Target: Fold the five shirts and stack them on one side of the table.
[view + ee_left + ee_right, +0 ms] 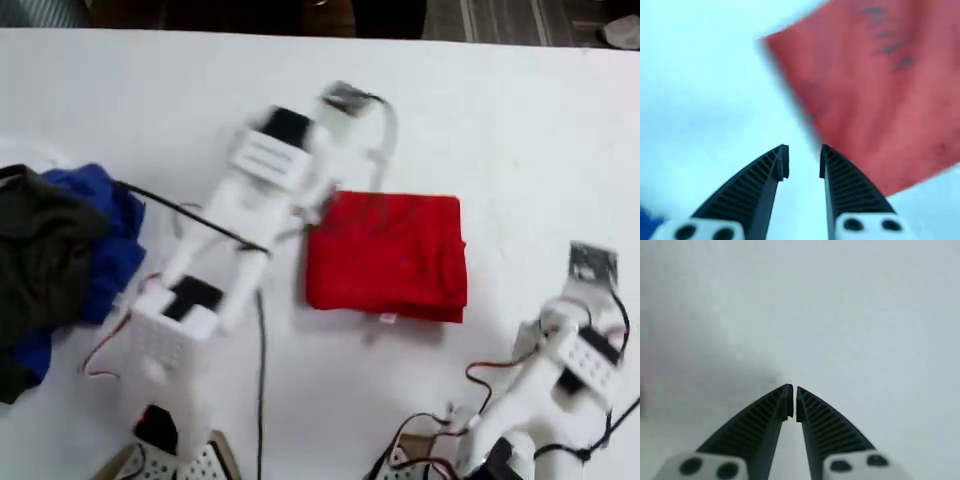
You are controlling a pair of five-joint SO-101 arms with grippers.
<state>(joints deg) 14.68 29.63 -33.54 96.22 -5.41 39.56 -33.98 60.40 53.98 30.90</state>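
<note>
Your left gripper [803,161]: fingers slightly spread, nothing between them, hovering over bare tabletop [520,120] just beside corner of red shirt [385,255]. Red shirt lies folded flat mid-tabletop (neat rectangle). Your right gripper [794,402]: fingers pressed nearly together, empty, above bare white surface. Blue shirt [105,240] and dark shirt [45,250] heaped unfolded at tabletop's left edge, dark one on top.

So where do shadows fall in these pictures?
High view: a shadow beside the red shirt on the arms' side. Left wrist view: a dark band along its edge. Right wrist view: a grey shadow on the table beyond the right gripper.
</note>
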